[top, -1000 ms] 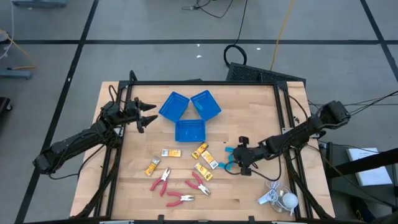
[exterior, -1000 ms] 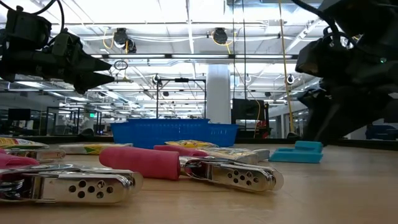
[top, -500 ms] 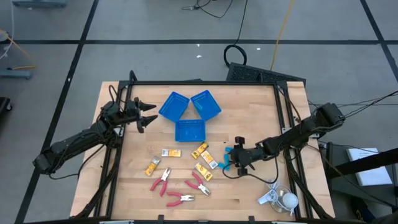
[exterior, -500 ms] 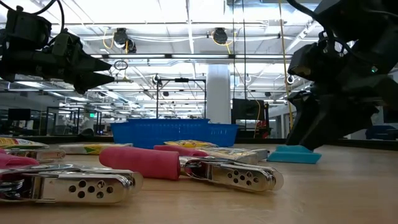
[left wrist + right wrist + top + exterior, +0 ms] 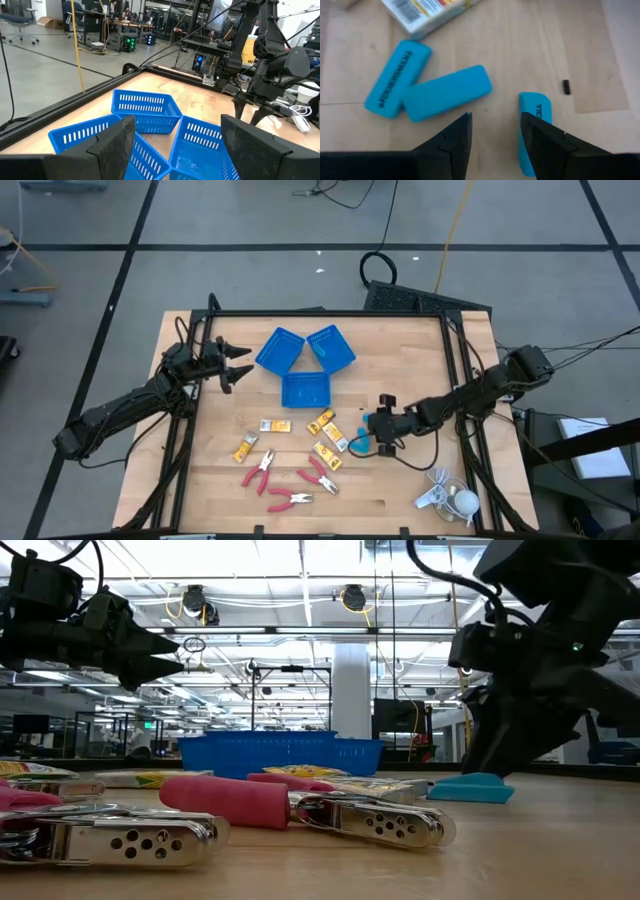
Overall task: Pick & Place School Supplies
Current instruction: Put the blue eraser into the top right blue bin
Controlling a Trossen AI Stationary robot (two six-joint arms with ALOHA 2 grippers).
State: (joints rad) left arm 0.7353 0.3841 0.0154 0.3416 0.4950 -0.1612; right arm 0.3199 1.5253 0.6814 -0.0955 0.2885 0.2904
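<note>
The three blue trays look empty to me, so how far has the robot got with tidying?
Nothing looks sorted yet: the blue trays show nothing inside. The right gripper hovers open over the light-blue erasers, holding nothing. The left gripper waits open beside the trays. The erasers, yellow packets and red-handled pliers all remain on the table.

Third light-blue piece (image 5: pixel 535 131) partly hidden behind right finger; packet (image 5: pixel 427 12) cut off by frame edge.

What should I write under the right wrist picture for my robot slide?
Right gripper, fingers apart, hovers over three light-blue erasers on the wooden table, beside a yellow packet.
</note>
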